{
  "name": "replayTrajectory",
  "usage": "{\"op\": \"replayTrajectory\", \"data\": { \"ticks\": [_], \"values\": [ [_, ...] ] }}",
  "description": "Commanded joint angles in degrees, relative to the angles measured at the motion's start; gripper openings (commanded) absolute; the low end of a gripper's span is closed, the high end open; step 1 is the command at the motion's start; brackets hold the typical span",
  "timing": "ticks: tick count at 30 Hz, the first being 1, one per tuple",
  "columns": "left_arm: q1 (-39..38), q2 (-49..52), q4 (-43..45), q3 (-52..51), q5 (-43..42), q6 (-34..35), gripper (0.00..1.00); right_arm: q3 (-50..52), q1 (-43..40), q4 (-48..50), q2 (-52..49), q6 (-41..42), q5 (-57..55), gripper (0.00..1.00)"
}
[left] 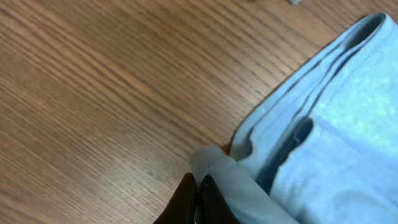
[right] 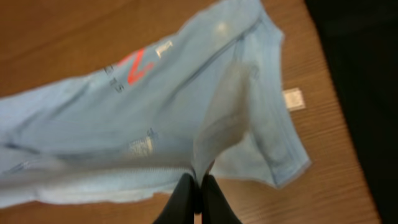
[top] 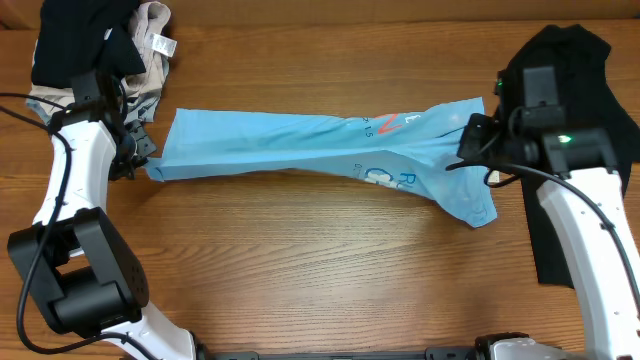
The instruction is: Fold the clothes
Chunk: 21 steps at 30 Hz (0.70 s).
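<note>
Two end effectors are closed on your light blue T-shirt (top: 300, 145), which is pulled into a long, narrow band across the middle of the worktop (top: 300, 280), running from near the left edge toward the right edge. Your left end effector (top: 148, 168) pinches the corner at the shirt's left end. Your right end effector (top: 465, 150) pinches a fold of cloth just past the red and white lettering (top: 385, 125). A plain black garment (top: 570, 60) lies along the right edge, and a black and beige bundle (top: 110, 50) sits in the far left corner.
</note>
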State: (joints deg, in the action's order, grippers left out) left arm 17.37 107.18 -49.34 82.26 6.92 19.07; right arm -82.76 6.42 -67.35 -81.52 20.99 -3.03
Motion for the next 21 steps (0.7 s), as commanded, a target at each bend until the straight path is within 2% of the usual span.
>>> {"op": "replayTrajectory", "data": {
  "ticks": [1,9,12,17,21],
  "values": [
    [2.34,0.81,-0.09,1.14,2.71,-1.09,0.04,-5.44,-0.39,-5.57,4.24,-0.22,-5.60,0.04],
    [3.26,0.81,-0.11,1.14,2.67,-1.11,0.04,-5.75,-0.42,-12.92,8.92,-0.22,-6.01,0.04],
    [3.19,0.81,-0.09,1.14,2.51,-1.09,0.04,-5.75,-0.42,-10.67,8.94,-0.26,-6.93,0.04],
    [3.17,0.81,-0.04,1.14,2.49,-1.09,0.04,-5.70,-0.42,-0.24,6.34,-2.71,-9.88,0.04],
    [3.17,0.81,0.31,1.16,2.47,-1.09,0.04,-5.70,-0.44,1.01,1.62,-3.06,-9.81,0.04]
  ]
}}
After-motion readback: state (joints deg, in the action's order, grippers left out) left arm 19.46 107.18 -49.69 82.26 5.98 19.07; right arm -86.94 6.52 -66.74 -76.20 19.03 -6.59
